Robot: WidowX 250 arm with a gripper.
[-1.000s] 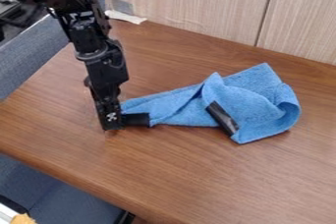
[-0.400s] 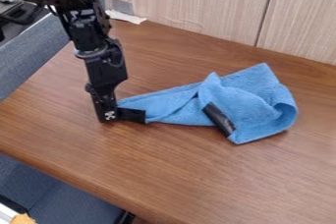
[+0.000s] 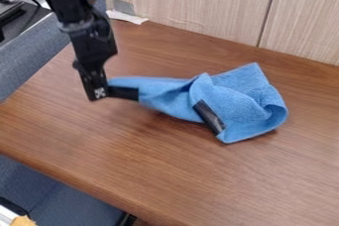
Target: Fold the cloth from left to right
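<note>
One cloth (image 3: 238,96), long axis crosswise, narrow end leftward, clenched in gripper (image 3: 98,94)

Cloth (image 3: 242,93): blue, matt, nubbly textile. Strips on cloth (image 3: 209,116): black, smooth, slight sheen. Counter (image 3: 198,180): brown wood-grain, smooth, satin gloss. Wall panels (image 3: 192,7): pale wood-look, fine streaks, matt. Partition (image 3: 29,56): grey-blue woven fabric, matt. Tool (image 3: 96,93): black, hard-looking.

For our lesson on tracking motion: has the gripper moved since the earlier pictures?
Yes, the gripper has moved up and slightly left in view, farther from the near table edge.
</note>
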